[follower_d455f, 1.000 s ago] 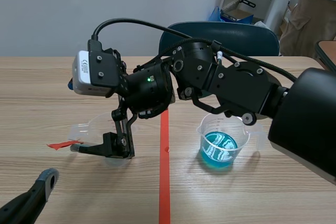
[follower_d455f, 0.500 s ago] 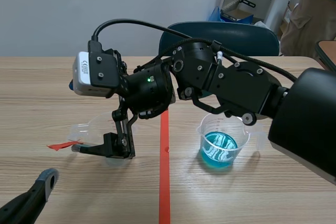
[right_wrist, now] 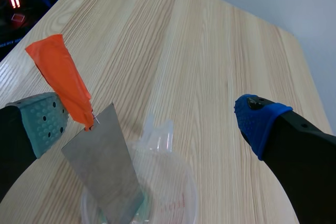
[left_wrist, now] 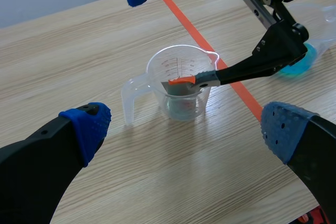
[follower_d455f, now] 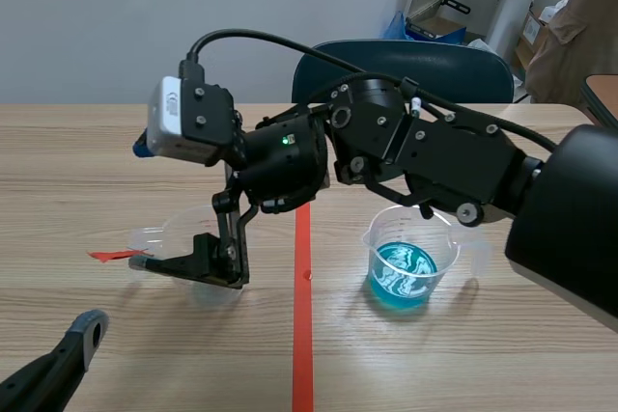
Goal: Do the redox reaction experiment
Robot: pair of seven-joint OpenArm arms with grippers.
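Scene view: metal strip [right_wrist: 102, 171] standing in the clear beaker [left_wrist: 157, 80], both grippers spread wide.

Left gripper [left_wrist: 185, 127] sits low over the table [follower_d455f: 483, 354] with its jaws wide and nothing in them. The clear beaker is just ahead, roughly centred between its blue pads. The strip's lower end is down inside that beaker, and its top end, wrapped in orange tape [right_wrist: 60, 77], leans on the grey-green pad [right_wrist: 44, 121] of the right gripper [right_wrist: 152, 119], which hangs right over the beaker. Those jaws are wide too: one fingertip is at the rim touching the strip, while the blue-padded finger [right_wrist: 260, 119] is well apart from it, so nothing is pinched. Past the red tape line [follower_d455f: 302, 315], the beaker of blue liquid [follower_d455f: 410, 262] is under the right arm, well away from both sets of jaws.
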